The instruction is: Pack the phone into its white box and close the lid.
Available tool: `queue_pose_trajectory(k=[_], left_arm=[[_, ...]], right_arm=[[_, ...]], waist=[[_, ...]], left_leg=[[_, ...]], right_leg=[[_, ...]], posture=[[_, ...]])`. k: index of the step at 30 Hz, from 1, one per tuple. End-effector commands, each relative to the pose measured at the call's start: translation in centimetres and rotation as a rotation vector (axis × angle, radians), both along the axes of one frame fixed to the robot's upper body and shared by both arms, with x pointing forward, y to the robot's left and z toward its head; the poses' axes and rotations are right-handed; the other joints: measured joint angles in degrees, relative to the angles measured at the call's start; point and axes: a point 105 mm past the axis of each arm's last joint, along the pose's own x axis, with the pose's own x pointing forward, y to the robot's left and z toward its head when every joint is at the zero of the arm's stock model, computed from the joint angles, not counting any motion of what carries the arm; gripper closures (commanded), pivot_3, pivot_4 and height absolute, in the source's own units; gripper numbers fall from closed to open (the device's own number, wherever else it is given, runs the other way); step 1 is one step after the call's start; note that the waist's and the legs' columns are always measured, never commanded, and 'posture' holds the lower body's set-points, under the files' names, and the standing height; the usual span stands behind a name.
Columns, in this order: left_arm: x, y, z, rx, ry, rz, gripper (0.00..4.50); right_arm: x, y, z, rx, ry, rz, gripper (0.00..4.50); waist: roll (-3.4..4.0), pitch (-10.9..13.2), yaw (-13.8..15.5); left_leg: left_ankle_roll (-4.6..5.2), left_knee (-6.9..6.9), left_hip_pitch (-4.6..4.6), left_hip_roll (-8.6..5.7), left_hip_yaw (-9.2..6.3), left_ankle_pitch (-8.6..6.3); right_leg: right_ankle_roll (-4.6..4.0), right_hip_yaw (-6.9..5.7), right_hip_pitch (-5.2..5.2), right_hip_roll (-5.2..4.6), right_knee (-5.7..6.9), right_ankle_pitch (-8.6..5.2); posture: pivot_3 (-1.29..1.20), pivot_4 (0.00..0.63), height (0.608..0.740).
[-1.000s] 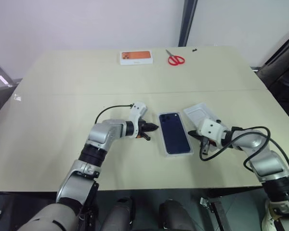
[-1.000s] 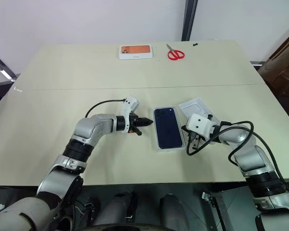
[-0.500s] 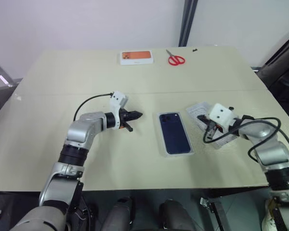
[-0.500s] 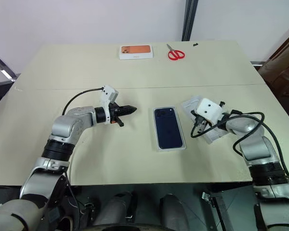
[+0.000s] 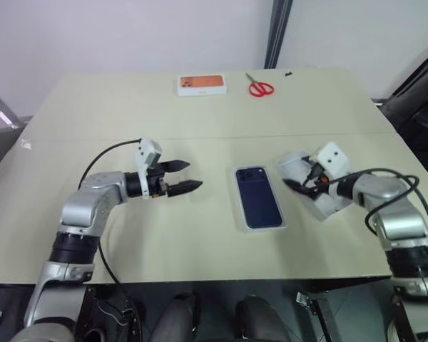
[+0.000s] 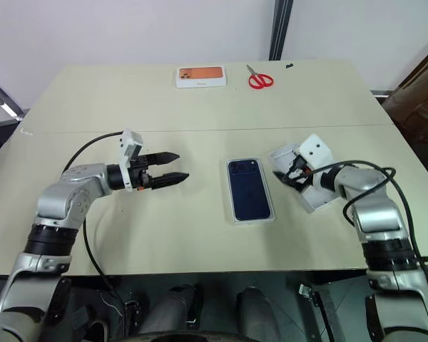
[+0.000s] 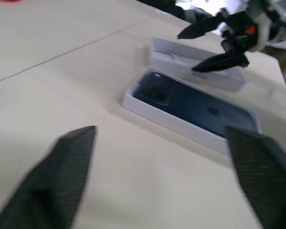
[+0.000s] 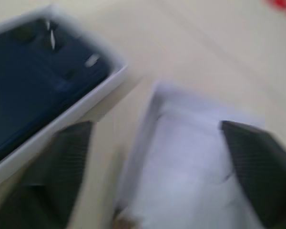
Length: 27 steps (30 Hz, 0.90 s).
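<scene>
No words, brand marks or numbers can be read anywhere; the orange-topped box [image 5: 202,85] at the far edge of the surface [image 5: 128,114] shows markings too small to make out.

Head eyes look down; wrist cameras (close) share the phone [image 7: 190,102].

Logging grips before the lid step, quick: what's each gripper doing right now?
Left gripper: open, holding nothing, above the table left of the phone.
Right gripper: open, holding nothing, over the lid.
</scene>
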Motion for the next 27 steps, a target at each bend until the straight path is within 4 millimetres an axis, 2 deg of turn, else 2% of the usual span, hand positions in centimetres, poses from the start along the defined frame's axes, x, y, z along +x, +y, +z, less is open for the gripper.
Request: queue_pose_trajectory(k=[1,5,9,13,17,22,27], left_arm=[[-1.2,0.4,1.4,0.005,-0.119,-0.046,0.03],[-2.4,1.2,2.1,-0.032,-0.178,-0.061,0.03],[-2.9,1.3,2.2,-0.039,-0.216,-0.077,0.03],[-3.3,1.2,2.0,-0.028,-0.24,-0.105,0.03],[-3.9,0.8,1.5,-0.009,-0.24,-0.151,0.03],[-5.2,0.4,0.8,0.025,-0.252,-0.229,0.03],[-5.3,0.4,0.7,0.03,-0.265,-0.24,0.03]], right_arm=[[-0.7,-0.5,2.7,0.029,-0.075,-0.041,0.02],[-3.6,-0.5,1.9,0.044,0.004,-0.076,0.02],[-5.0,-0.8,0.6,0.017,0.086,-0.099,0.02],[-4.9,-1.2,0.5,0.027,0.133,-0.145,0.02],[-4.4,-0.2,0.5,0.045,0.191,-0.135,0.02],[-3.7,-0.2,-0.2,-0.031,0.266,-0.15,0.02],[-3.3,-0.8,-0.2,-0.053,0.31,-0.178,0.02]], waist=[[0.02,-0.01,-0.01],[0.01,-0.01,0.11],[0.03,-0.02,0.11],[0.03,-0.02,0.03],[0.03,-0.02,-0.11],[0.04,-0.01,0.03],[0.04,-0.01,0.1]], left_leg=[[0.01,0.0,0.01,0.0,0.0,0.0],[0.21,-0.05,0.0,0.02,-0.03,-0.12],[0.4,-0.01,0.01,0.01,-0.02,-0.23],[0.45,-0.02,0.05,0.01,-0.02,-0.26],[0.45,-0.05,0.04,0.01,-0.01,-0.26],[0.47,-0.04,0.03,0.01,0.0,-0.27],[0.49,-0.02,0.03,0.0,0.0,-0.29]], right_leg=[[0.0,0.01,0.01,0.0,0.0,0.0],[0.0,-0.01,-0.01,-0.01,-0.02,0.0],[-0.01,0.0,0.05,-0.02,-0.03,0.0],[-0.01,-0.01,0.07,-0.02,-0.03,0.0],[-0.01,0.0,0.06,-0.02,-0.03,0.0],[-0.01,0.0,0.07,-0.03,-0.08,0.0],[-0.01,-0.01,0.08,-0.05,-0.08,0.0]], posture=[[0.0,0.15,0.734],[0.0,0.15,0.734],[0.0,0.15,0.734],[0.0,0.15,0.734],[0.0,0.15,0.734],[0.0,0.15,0.734],[0.0,0.15,0.734]])
